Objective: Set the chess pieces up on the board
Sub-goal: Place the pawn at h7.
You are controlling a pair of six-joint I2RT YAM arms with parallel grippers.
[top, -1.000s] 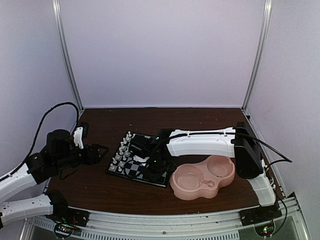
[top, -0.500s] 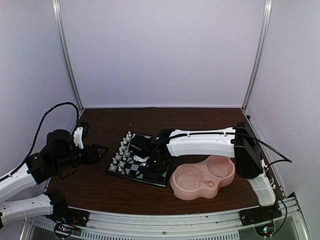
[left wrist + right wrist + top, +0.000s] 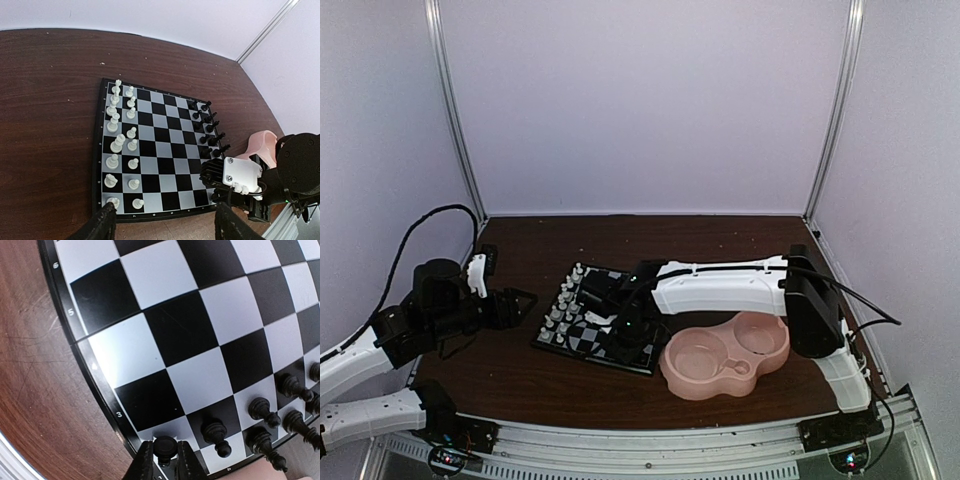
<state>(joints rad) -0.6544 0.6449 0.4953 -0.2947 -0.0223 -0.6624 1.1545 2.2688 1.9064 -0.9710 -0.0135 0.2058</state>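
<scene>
Tool check: the right tool (image 3: 165, 450) is pinching a black chessman (image 3: 165, 444) by its round head, jaws nearly closed on it, at the corner of the board (image 3: 190, 335) beside the other black pieces (image 3: 260, 412). Whether it is touching the square, cannot tell. Opposite, the white pieces (image 3: 120, 143) are standing in two rows. The left tool (image 3: 167, 226) is hanging wide open and empty at the board's edge over the desk (image 3: 45, 125), with the pink dish (image 3: 725, 362) sitting just beside the board
</scene>
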